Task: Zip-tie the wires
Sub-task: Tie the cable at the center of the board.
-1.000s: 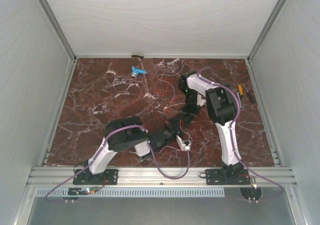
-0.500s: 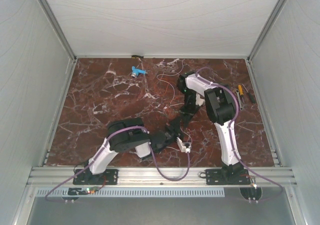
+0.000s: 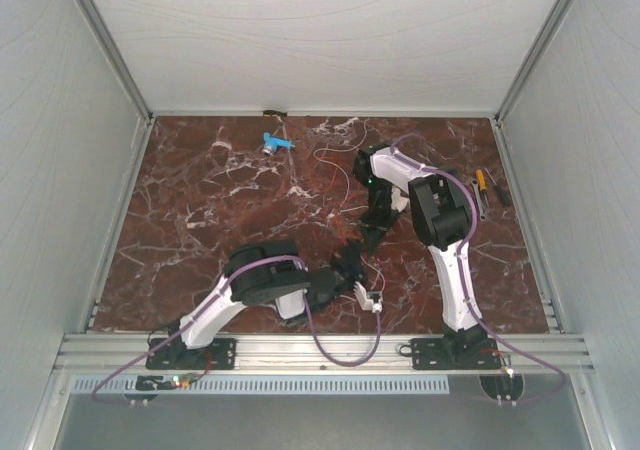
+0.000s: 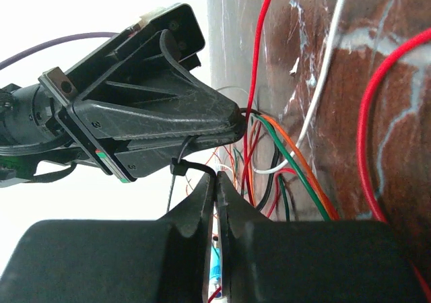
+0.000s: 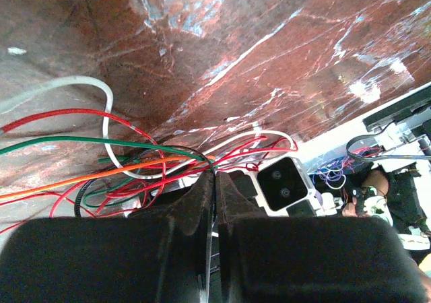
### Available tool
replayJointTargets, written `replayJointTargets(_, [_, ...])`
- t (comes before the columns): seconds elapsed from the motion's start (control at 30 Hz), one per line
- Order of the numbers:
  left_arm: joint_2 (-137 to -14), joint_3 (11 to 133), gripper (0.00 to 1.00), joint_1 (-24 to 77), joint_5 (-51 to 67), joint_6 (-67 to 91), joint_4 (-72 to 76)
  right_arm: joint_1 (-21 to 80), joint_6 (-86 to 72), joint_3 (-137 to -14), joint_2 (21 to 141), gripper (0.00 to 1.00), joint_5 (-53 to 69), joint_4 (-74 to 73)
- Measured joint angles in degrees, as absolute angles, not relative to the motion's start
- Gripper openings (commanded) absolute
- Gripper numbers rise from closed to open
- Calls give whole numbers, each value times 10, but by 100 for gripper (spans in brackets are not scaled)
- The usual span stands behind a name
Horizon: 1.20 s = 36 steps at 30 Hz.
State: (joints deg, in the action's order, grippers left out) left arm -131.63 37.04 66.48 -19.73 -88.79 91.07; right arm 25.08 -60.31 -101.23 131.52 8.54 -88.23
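**A:** Left wrist view first. How will the wires (image 4: 273, 148) handle?

**B:** Light, limp and springy, I'd judge. They'll splay unless they're taken where they bunch together, not by one loose loop. Here they converge right at the tip of the right gripper (image 4: 232, 122), against the marble table (image 4: 404, 101).

**A:** And the left gripper (image 4: 216, 185)?

**B:** Its fingers are pressed together and seem to nip a thin black strap (image 4: 195, 170) just beside that bunch.

**A:** Right wrist view?

**B:** The fingers are pressed together, with red, orange, green and white strands crowding the tips. I can't tell whether any are actually pinched.

**A:** From above?

**B:** The two grippers meet tip to tip near mid-table. The wires trail away from them toward the far edge.
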Motion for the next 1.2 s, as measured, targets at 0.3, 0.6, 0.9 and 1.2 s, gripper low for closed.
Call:
replayJointTargets(0.3, [-1305, 371, 0, 670, -204, -886, 910, 258, -609, -1012, 1316, 0, 75, -882])
replayJointTargets(0.6, [-1306, 371, 0, 677, -208, -903, 910, 256, -609, -1012, 1331, 0, 74, -887])
replayJointTargets(0.9, [-1321, 373, 44, 681, -211, -919, 912, 251, -608, -1012, 1334, 0, 72, -887])
replayJointTargets(1.2, [-1266, 334, 82, 688, -198, -908, 914, 248, -607, -1010, 1334, 0, 62, -887])
